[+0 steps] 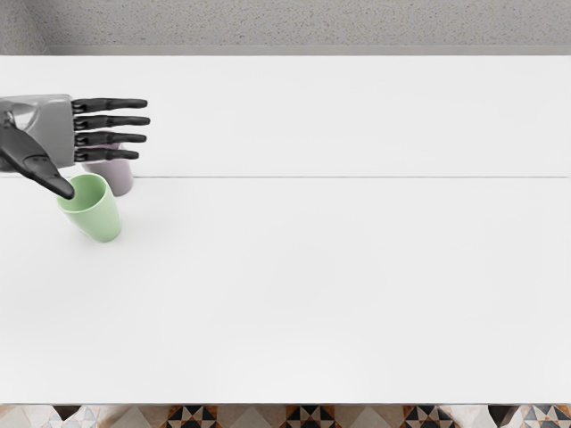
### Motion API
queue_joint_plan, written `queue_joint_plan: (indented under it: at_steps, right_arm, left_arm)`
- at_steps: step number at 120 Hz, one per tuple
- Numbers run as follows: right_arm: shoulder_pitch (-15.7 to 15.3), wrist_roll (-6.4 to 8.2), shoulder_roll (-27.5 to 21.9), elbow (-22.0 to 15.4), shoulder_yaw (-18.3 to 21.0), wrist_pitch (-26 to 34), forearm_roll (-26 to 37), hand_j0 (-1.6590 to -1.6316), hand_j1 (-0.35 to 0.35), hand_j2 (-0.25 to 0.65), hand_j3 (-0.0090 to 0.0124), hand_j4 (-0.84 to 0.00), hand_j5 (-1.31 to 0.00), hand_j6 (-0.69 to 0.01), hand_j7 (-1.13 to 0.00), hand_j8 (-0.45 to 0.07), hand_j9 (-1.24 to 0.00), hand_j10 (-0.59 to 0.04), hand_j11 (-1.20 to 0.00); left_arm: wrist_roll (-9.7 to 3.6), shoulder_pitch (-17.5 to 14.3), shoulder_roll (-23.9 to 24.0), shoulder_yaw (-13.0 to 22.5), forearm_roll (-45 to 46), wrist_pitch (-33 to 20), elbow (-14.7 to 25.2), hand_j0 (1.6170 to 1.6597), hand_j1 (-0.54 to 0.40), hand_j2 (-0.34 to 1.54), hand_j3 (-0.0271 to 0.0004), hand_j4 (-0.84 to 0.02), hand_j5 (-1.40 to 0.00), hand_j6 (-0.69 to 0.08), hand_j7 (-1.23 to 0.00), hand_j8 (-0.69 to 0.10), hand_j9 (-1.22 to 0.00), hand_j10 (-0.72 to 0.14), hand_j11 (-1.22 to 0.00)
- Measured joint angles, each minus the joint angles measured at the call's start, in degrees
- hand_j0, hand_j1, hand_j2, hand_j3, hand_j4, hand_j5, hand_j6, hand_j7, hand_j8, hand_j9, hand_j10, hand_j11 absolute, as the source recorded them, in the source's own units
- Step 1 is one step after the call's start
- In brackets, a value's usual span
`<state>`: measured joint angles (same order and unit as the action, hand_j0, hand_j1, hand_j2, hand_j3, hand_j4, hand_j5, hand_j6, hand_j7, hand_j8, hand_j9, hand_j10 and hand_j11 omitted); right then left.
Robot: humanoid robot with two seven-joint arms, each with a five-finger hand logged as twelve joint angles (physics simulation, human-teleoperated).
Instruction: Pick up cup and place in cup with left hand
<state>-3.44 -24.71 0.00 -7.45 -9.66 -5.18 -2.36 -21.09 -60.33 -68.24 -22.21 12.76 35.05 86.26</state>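
Left hand [55, 130] hangs open, fingers straight, thumb spread; the mauve cup [122, 179] is partly hidden beneath its fingers, the green cup [105, 219] by its thumb tip. Both look light, stiff and perhaps slippery, best held around the side wall.

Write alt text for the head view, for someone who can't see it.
The robot's open left hand hovers over a purple cup, its thumb near the rim of a green cup. Both cups stand at the left of a white table.
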Motion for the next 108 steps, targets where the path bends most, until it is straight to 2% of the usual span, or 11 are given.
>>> queue_joint_plan:
  at_steps: [30, 41, 50, 63, 77, 81, 91, 101, 108]
  right_arm:
    - [0.09, -0.07, 0.00, -0.09, 0.08, -0.03, 0.01, -1.6581, -0.349, 0.000, 0.0000, 0.000, 0.00, 0.000, 0.00, 0.000, 0.00, 0.000, 0.00]
    - [0.18, -0.08, 0.00, -0.07, 0.13, -0.01, 0.09, -1.6581, -0.349, 0.000, 0.0000, 0.000, 0.00, 0.000, 0.00, 0.000, 0.00, 0.000, 0.00]
    - [0.23, -0.08, 0.00, -0.05, 0.15, -0.01, 0.13, -1.6581, -0.349, 0.000, 0.0000, 0.000, 0.00, 0.000, 0.00, 0.000, 0.00, 0.000, 0.00]
    - [0.26, -0.08, 0.00, -0.03, 0.16, 0.00, 0.15, -1.6581, -0.349, 0.000, 0.0000, 0.000, 0.00, 0.000, 0.00, 0.000, 0.00, 0.000, 0.00]
    - [0.29, -0.08, 0.00, -0.03, 0.17, 0.00, 0.16, -1.6581, -0.349, 0.000, 0.0000, 0.000, 0.00, 0.000, 0.00, 0.000, 0.00, 0.000, 0.00]
    - [0.29, -0.08, 0.00, -0.03, 0.17, 0.00, 0.16, -1.6581, -0.349, 0.000, 0.0000, 0.000, 0.00, 0.000, 0.00, 0.000, 0.00, 0.000, 0.00]
    - [0.32, -0.08, 0.00, -0.03, 0.15, 0.00, 0.16, -1.6581, -0.349, 0.000, 0.0000, 0.000, 0.00, 0.000, 0.00, 0.000, 0.00, 0.000, 0.00]
    - [0.33, -0.08, 0.00, -0.03, 0.12, 0.00, 0.16, -1.6581, -0.349, 0.000, 0.0000, 0.000, 0.00, 0.000, 0.00, 0.000, 0.00, 0.000, 0.00]
    - [0.33, -0.08, 0.00, -0.03, 0.13, 0.00, 0.16, -1.6581, -0.349, 0.000, 0.0000, 0.000, 0.00, 0.000, 0.00, 0.000, 0.00, 0.000, 0.00]
  left_arm:
    - [0.00, -1.11, 0.92, 0.01, -0.07, 0.00, 0.10, 1.6581, 0.325, 0.00, 0.0000, -0.017, -0.03, -0.017, -0.03, -0.018, -0.03, -0.018, -0.03]
    - [-0.02, -4.12, 1.00, -0.03, -1.22, 0.00, -0.01, 1.6581, 0.326, 0.00, 0.0000, -0.017, -0.02, -0.017, -0.03, -0.017, -0.03, -0.018, -0.03]
    - [-0.03, -4.76, 3.03, -0.22, -3.45, 0.00, -0.13, 1.6581, 0.326, 0.00, 0.0000, -0.017, -0.02, -0.017, -0.02, -0.017, -0.02, -0.018, -0.02]
    - [-0.05, -6.28, 4.65, -0.48, -9.02, -0.01, -0.34, 1.6581, 0.327, 0.00, 0.0000, -0.017, -0.02, -0.017, -0.02, -0.017, -0.02, -0.018, -0.02]
    - [-0.14, -9.40, 7.42, -0.64, -15.74, -0.01, -0.95, 1.6581, 0.328, 0.00, 0.0000, -0.018, -0.02, -0.018, -0.02, -0.018, -0.02, -0.018, -0.02]
    - [-0.84, -10.34, 7.88, -0.66, -17.80, -0.01, -1.18, 1.6581, 0.328, 0.00, 0.0000, -0.018, -0.02, -0.018, -0.02, -0.018, -0.02, -0.018, -0.02]
    - [-4.20, -11.81, 9.77, -0.71, -21.53, -0.02, -1.58, 1.6581, 0.328, 0.00, 0.0000, -0.018, -0.02, -0.019, -0.02, -0.019, -0.02, -0.019, -0.02]
    - [-6.58, -12.32, 12.50, -0.69, -24.30, -0.05, -2.40, 1.6581, 0.328, 0.00, 0.0000, -0.019, -0.02, -0.019, -0.02, -0.019, -0.02, -0.019, -0.02]
    - [-9.35, -13.40, 14.87, -0.68, -25.78, -1.57, -3.03, 1.6581, 0.328, 0.00, 0.0000, -0.020, -0.02, -0.020, -0.02, -0.020, -0.02, -0.020, -0.02]
